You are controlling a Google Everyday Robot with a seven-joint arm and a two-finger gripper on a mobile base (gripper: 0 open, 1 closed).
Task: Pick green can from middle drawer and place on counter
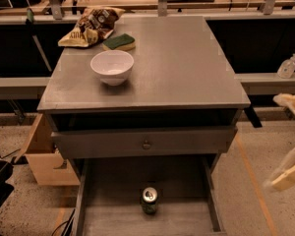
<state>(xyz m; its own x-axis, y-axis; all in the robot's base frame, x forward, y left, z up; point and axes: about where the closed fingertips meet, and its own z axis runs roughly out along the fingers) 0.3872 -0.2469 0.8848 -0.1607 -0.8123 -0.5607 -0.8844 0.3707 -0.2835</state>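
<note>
Green can (149, 200) upright in middle drawer (113, 220), near its centre; drawer pulled out, silver top up, long axis vertical. Gripper (273, 141) at far right edge, beside the cabinet, about level with upper drawer front (187, 140). Two pale fingers (287, 173) spread apart, nothing between. Can at roughly 8 o'clock from gripper, well apart, lower, past the drawer's right wall. Counter (187, 63) at 10 o'clock, bowl (112, 66) on its left side. Wrist and arm cut off by frame; drawer's near end cropped; can label unreadable.
</note>
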